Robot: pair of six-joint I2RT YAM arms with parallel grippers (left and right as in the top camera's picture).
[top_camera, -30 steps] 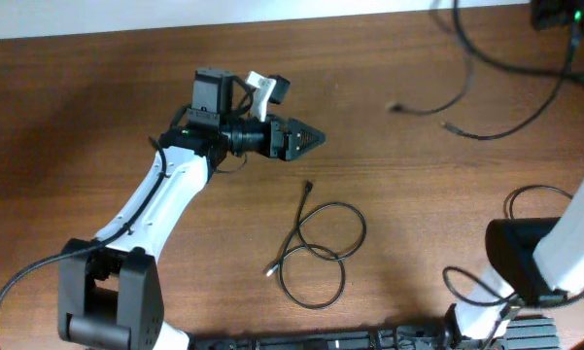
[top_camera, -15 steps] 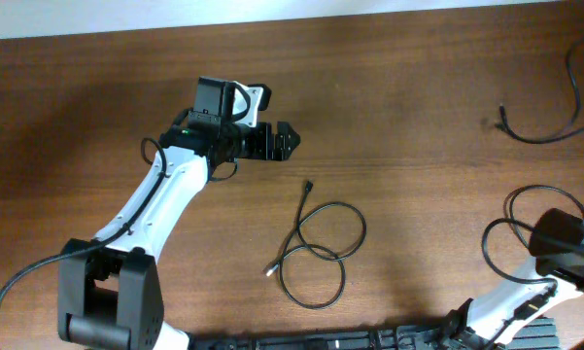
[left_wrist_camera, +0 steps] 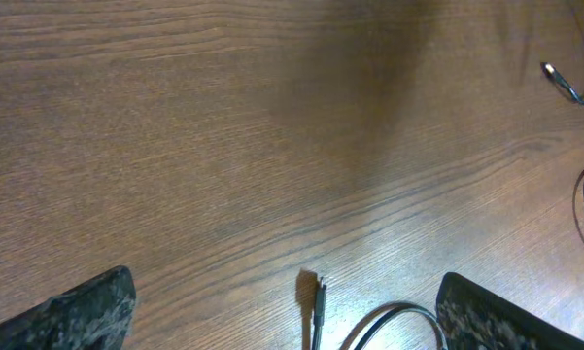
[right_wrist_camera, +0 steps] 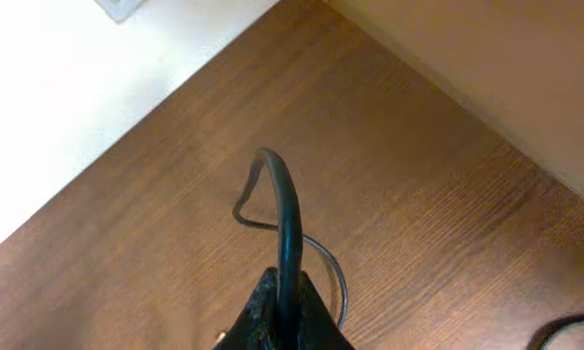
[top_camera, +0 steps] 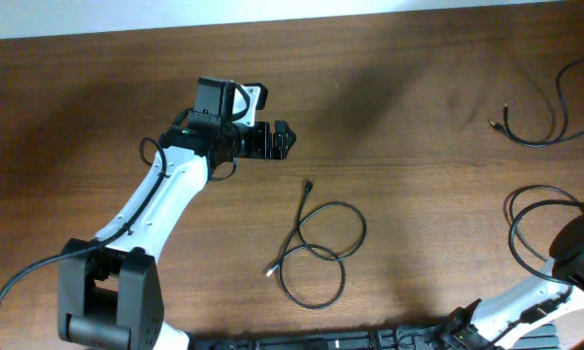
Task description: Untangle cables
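The left gripper [top_camera: 288, 140] hovered above the brown surface [top_camera: 418, 194], its jaws released and wide apart, grasping nothing. Just near of it, at the middle, the looped cable [top_camera: 303, 206] lay loose, with its plug pointing far. The right gripper [right_wrist_camera: 284, 309] had its jaws clenched on the second cable [right_wrist_camera: 288, 219], which rose from them in an arch. Its free end curved at the far right of the surface.

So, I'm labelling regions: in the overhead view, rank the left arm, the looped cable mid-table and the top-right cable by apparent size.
1. left arm
2. looped cable
3. top-right cable, though it runs out of frame, so only its visible part counts.
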